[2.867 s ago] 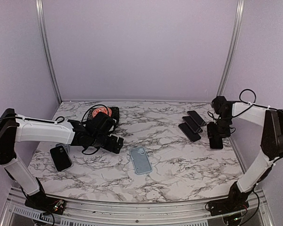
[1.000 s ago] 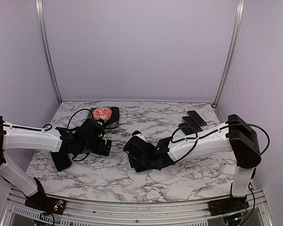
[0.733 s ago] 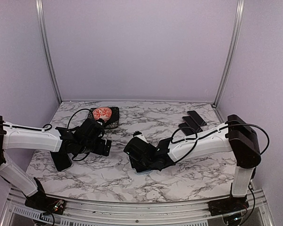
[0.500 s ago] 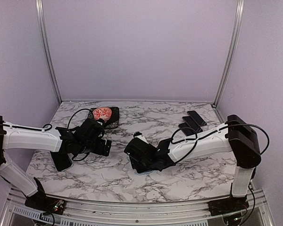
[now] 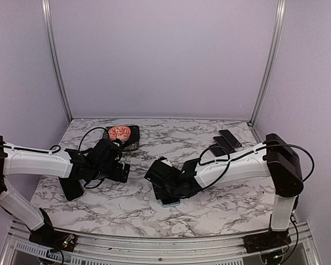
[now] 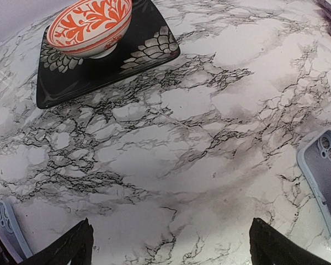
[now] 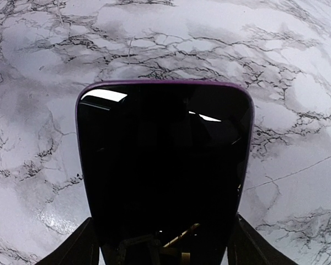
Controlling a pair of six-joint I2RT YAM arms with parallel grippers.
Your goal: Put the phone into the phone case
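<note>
The marble surface (image 5: 220, 187) carries everything. The right arm (image 5: 237, 163) reaches across it to the middle, its pincer (image 5: 166, 186) clamped on the phone (image 7: 163, 165), 1 finger on each long edge. The phone hangs low over the pale phone case (image 6: 320, 176), which lies flat on the surface directly beneath that pincer.

I judge the step in hand to be the seating: the phone is gripped and brought over the case, but not yet in it. The next move calls for squaring the phone's outline with the case rim, setting 1 end in first, then pressing the rest down. The light case could slide under that push. The left pincer (image 6: 168, 247), off to the case's left with its 2 fingers wide apart and nothing between them, looks free to steady it.

From above, the right arm covers nearly all the case; only a sliver of its near end shows. I cannot tell whether phone and case already touch. The right wrist view is filled by the phone's dark glossy face, which hides the case entirely. The left wrist view cuts the case off at the frame edge, showing one long side from its camera cut-out end down to the near corner.
</note>
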